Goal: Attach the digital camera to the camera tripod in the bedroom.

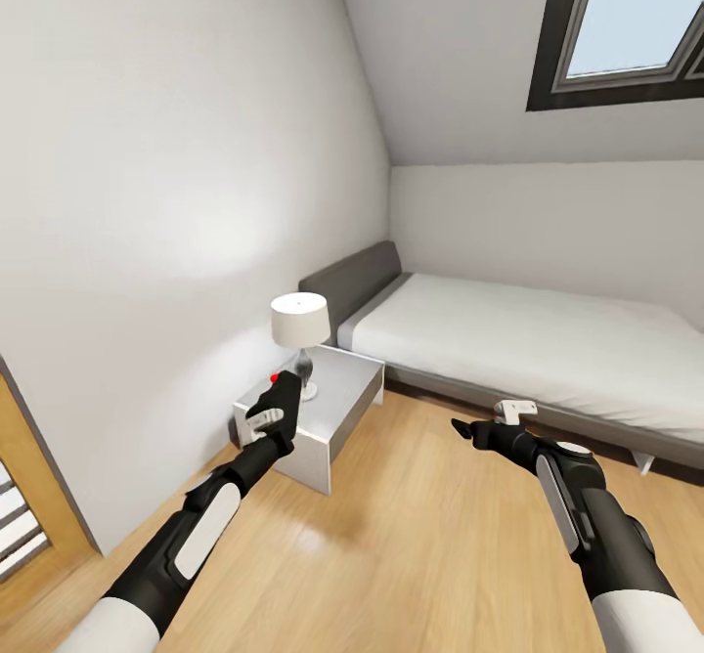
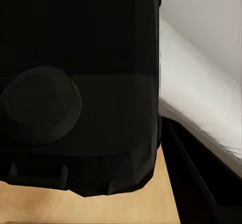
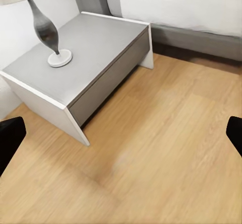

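My left gripper [image 1: 278,407] is shut on the digital camera [image 1: 286,391], a small black body with a red round button [image 1: 275,377] on top, held in the air in front of the nightstand. Close up in the left wrist view, the camera [image 2: 101,98] shows its dark back and a round dial [image 2: 43,105]. My right gripper [image 1: 481,428] hangs open over the wood floor with nothing in it; its two black fingertips [image 3: 10,139] stand wide apart. The camera tripod is out of view.
A grey-white nightstand [image 1: 337,409] with a white-shaded lamp [image 1: 299,326] stands against the left wall. Behind it lies the grey bed with its white mattress [image 1: 548,340]. A skylight [image 1: 626,27] sits in the sloped ceiling. A wooden door frame [image 1: 29,482] is at the far left.
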